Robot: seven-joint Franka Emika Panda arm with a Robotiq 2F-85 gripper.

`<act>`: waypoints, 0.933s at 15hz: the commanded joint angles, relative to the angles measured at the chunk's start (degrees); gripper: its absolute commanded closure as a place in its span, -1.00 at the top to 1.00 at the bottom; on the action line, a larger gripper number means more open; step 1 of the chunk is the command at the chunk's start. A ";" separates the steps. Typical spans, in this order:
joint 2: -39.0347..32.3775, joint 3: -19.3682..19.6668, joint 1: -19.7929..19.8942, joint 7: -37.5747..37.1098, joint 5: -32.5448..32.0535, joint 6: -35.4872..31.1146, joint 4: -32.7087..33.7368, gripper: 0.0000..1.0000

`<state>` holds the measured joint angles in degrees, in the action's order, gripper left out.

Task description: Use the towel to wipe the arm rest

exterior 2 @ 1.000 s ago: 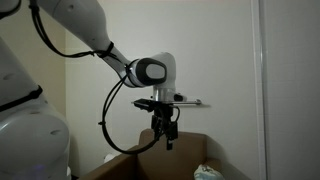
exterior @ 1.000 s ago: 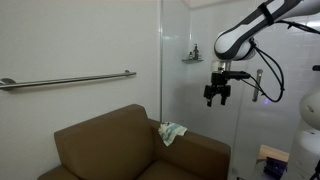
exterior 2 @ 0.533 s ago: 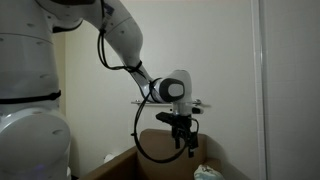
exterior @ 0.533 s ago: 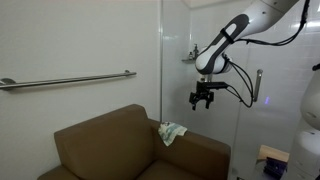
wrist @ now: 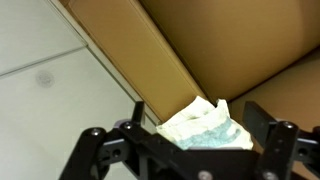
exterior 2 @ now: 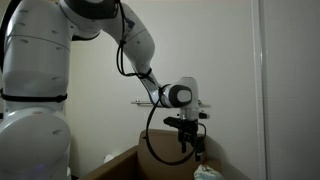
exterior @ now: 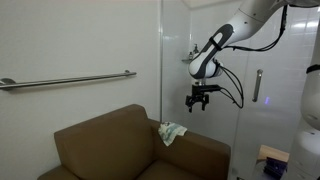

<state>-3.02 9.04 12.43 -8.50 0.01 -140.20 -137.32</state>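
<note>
Currently the gripper (exterior: 199, 101) hangs in mid-air over the brown sofa (exterior: 100, 150), pointing down, clear of all surfaces. Claw state: spread wide, nothing pinched. Wrist view confirms this: both fingers (wrist: 88, 148) stand far apart near the L and R sides of the frame, with no contact on either.

Towel (exterior: 172, 131): small, whitish w/ pale green tint, rumpled. It lies on the arm rest (exterior: 203, 151) at the rear end, up against the corner of the backrest (exterior: 98, 135). In both exterior views it sits below the gripper and a little to one side, apart from it. In an exterior view only the towel's top (exterior 2: 207, 173) shows at the bottom edge, near the claw tips but not touching. In the wrist view the towel (wrist: 207, 128) appears low centre, betw. the two fingers but beneath them.

Arm rest: wide, rounded, brown, smooth leather-like cover; lower than the backrest.

Other items: grey wall bar (exterior: 65, 81) runs horizontal on the white wall above the backrest. Small shelf (exterior: 192, 57) is fixed on the wall behind the robot arm (exterior: 240, 25), which is white and reaches in from the upper frame corner.
</note>
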 commanded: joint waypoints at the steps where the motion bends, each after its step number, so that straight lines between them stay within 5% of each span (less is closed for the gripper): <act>1: -8.12 0.55 -0.90 -2.45 1.34 3.85 8.49 1.00; 10: -37.33 -1.47 -0.32 -0.97 6.05 15.52 40.99 1.00; 11: -31.87 -0.54 -0.50 -0.87 5.31 12.52 33.49 1.00; 14: -34.64 -0.60 -0.85 -0.91 5.26 12.55 35.92 1.00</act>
<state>-37.54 8.05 11.89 -9.63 4.97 -127.79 -101.57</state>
